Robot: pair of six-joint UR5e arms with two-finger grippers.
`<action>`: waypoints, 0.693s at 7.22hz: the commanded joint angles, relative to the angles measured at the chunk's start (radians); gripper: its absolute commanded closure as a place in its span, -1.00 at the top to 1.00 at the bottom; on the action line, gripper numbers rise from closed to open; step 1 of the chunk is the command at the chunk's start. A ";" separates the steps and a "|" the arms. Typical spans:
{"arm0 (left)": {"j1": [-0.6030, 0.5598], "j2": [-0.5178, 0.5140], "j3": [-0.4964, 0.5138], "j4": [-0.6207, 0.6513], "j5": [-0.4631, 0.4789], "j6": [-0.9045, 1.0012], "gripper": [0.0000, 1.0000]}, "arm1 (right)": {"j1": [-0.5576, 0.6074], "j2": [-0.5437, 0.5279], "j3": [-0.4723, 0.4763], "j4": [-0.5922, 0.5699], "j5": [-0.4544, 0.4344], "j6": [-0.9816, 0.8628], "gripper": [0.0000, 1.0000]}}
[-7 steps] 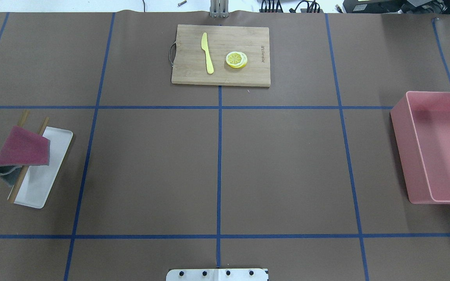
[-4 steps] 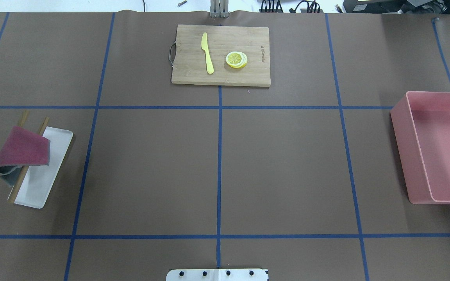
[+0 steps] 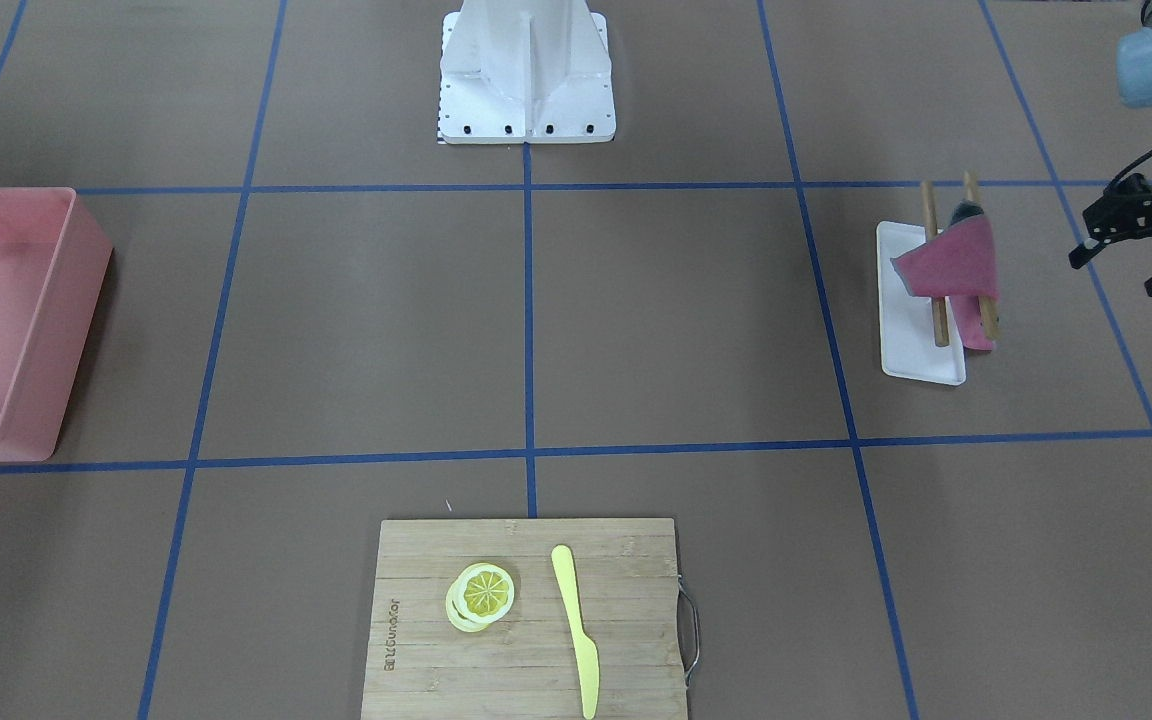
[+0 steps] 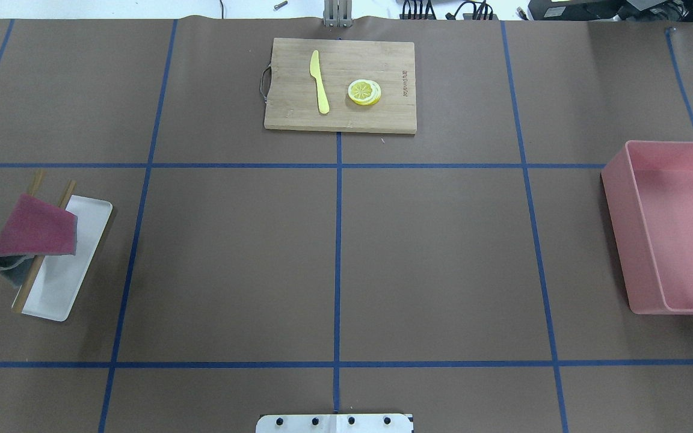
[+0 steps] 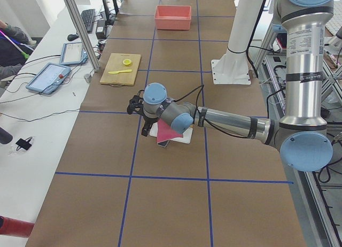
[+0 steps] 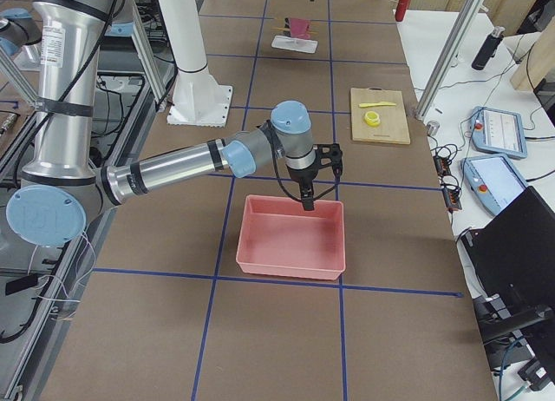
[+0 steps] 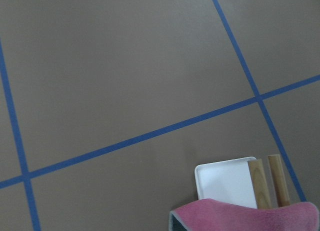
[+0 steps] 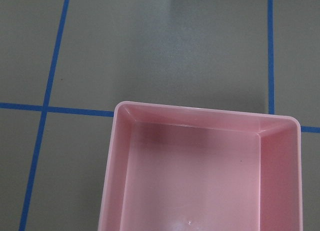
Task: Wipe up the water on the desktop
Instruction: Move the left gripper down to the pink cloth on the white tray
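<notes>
— Both grippers have edged into the overhead view's side margins since a second ago. How does the left gripper [image 3: 1112,276] stand?
— Its jaws are spread wide. It hovers just beside the pink cloth [image 4: 36,228], which is draped on wooden sticks [image 4: 70,189] over the white tray [image 4: 64,282].
— And the right gripper [image 6: 305,201]?
— It hangs over the pink bin [image 4: 620,234]; its jaws are spread wide too.
— And the desktop [image 4: 443,252]?
— Brown, gridded with blue tape, lying beneath everything.

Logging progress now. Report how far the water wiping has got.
Nothing looks done. The left gripper hangs open and empty beside the magenta cloth draped over a wooden rack on the white rectangular tray. Remaining: take the cloth and wipe the brown blue-taped desktop; I can see no water on it.
</notes>
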 commanded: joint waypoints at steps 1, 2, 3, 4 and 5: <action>0.141 0.020 0.014 -0.187 0.003 -0.186 0.70 | -0.011 -0.001 0.000 0.009 -0.005 0.015 1.00; 0.145 0.031 0.017 -0.197 0.003 -0.187 -0.11 | -0.011 0.001 0.000 0.008 -0.006 0.015 1.00; 0.145 0.032 0.027 -0.197 0.003 -0.185 -0.18 | -0.011 0.001 -0.001 0.008 -0.006 0.013 1.00; 0.148 0.032 0.029 -0.197 0.003 -0.185 -0.18 | -0.011 0.001 -0.001 0.008 -0.008 0.013 1.00; 0.149 0.032 0.032 -0.197 0.003 -0.185 -0.22 | -0.011 0.001 -0.001 0.008 -0.008 0.013 1.00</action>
